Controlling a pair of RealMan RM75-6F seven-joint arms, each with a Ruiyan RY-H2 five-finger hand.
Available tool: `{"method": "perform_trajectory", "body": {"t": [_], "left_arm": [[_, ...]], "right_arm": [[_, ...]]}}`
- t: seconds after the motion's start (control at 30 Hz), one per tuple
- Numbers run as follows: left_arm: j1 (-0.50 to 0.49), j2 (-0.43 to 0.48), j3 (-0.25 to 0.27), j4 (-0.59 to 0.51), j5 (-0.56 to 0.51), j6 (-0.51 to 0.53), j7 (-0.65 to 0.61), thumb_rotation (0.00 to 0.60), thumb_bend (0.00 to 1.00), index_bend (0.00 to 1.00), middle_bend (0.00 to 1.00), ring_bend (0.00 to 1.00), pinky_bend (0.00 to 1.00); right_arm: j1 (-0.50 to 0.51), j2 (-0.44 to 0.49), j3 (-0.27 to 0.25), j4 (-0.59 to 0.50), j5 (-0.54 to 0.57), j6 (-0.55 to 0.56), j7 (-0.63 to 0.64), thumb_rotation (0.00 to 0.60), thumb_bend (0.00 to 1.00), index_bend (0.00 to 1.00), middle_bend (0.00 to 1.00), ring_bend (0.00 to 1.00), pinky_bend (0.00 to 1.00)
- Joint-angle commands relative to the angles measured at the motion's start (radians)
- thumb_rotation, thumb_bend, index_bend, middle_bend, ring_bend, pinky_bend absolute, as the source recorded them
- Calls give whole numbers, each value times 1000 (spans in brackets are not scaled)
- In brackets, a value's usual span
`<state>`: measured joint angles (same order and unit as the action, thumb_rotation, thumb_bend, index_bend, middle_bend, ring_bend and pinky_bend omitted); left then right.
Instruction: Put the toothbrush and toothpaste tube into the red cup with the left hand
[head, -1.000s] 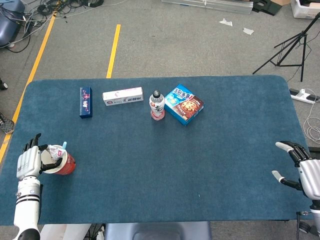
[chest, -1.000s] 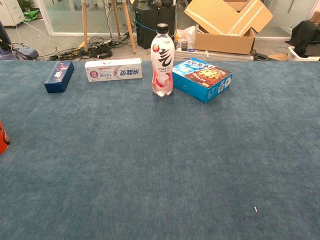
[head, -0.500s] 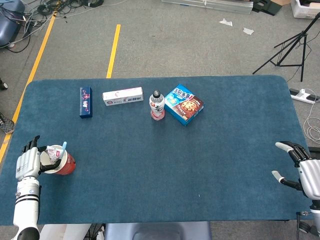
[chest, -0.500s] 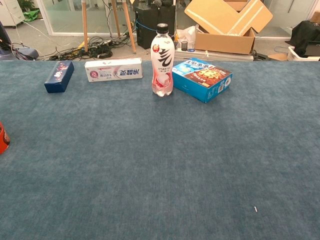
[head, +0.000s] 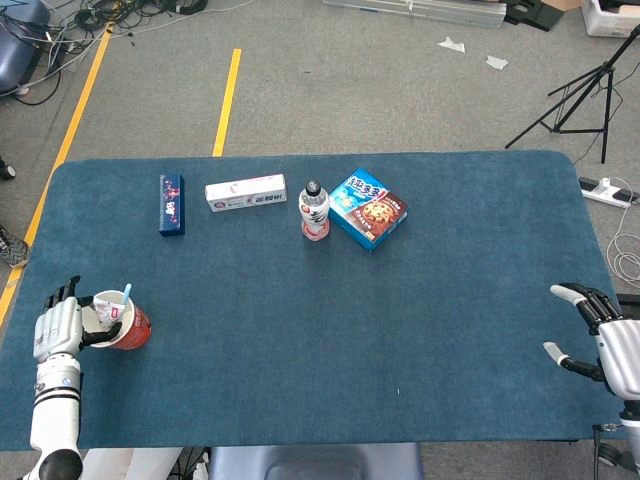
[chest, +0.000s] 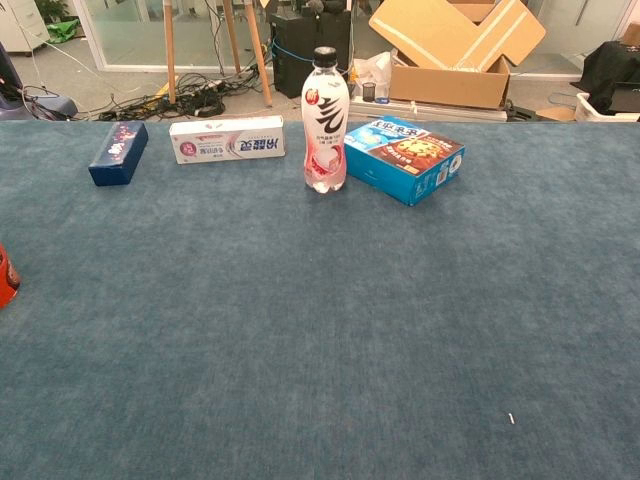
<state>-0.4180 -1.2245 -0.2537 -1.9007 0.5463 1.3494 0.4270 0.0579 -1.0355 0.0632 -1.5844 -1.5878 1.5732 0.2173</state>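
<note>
Red cup (head: 128, 325) with toothbrush (head: 124, 295) inside, seemingly held by the left hand (head: 58, 325).

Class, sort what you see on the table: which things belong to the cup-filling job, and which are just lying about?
Job:
red cup
toothbrush in it
toothpaste tube in it
left hand

Lying about:
navy box
toothpaste carton
drink bottle
cookie box

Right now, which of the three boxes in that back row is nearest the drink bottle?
The blue cookie box, just right of the bottle. The white toothpaste box lies a little further off on its left, and the dark blue box furthest.
</note>
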Motion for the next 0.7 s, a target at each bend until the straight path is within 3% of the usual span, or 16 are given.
{"method": "perform_trajectory", "body": {"t": [0.03, 0.33, 0.7], "left_arm": [[-2, -2, 0, 3, -2, -2, 2, 600, 242, 666, 65, 0, 0], [-9, -12, 2, 13, -5, -10, 7, 600, 242, 626, 65, 0, 0], [-11, -12, 3, 13, -2, -13, 5, 600, 242, 472, 65, 0, 0]], "right_arm": [[0, 0, 0, 0, 0, 0, 1, 600, 122, 257, 245, 222, 595], [-2, 1, 0, 0, -1, 3, 4, 600, 123, 257, 245, 222, 595], [0, 1, 1, 0, 1, 0, 4, 600, 123, 257, 245, 222, 595]]}}
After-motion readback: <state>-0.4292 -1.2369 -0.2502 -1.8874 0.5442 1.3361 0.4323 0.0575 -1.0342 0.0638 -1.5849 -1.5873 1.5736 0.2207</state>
